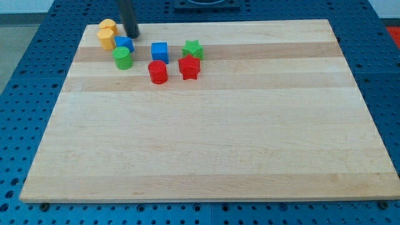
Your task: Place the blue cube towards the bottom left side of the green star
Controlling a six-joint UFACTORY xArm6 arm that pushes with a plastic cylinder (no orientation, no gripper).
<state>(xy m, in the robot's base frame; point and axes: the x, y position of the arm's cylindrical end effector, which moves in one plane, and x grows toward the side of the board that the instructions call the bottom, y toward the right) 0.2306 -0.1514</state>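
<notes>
While all blocks crowd its top-left part, board: pale wooden table top [212, 125], lying on a blue perforated base [387, 94].
Rod: dark straight rod, no fingers to open or close; my tip [134, 35] touches down near the view's top-left.
Blue cube [159, 51]: right of my tip, apart from it, just left of the green star [193, 49].
Red star [189, 67], red cylinder [157, 72]: below those two.
Second blue block [124, 44], green cylinder [122, 57]: just below my tip.
Two yellow blocks [107, 34]: left of my tip.

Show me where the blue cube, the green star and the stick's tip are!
blue cube [159, 51], camera view, middle of its front face.
green star [193, 49], camera view, centre of its top.
my tip [133, 35], camera view, the rod's very end, just above the other blue block.
</notes>
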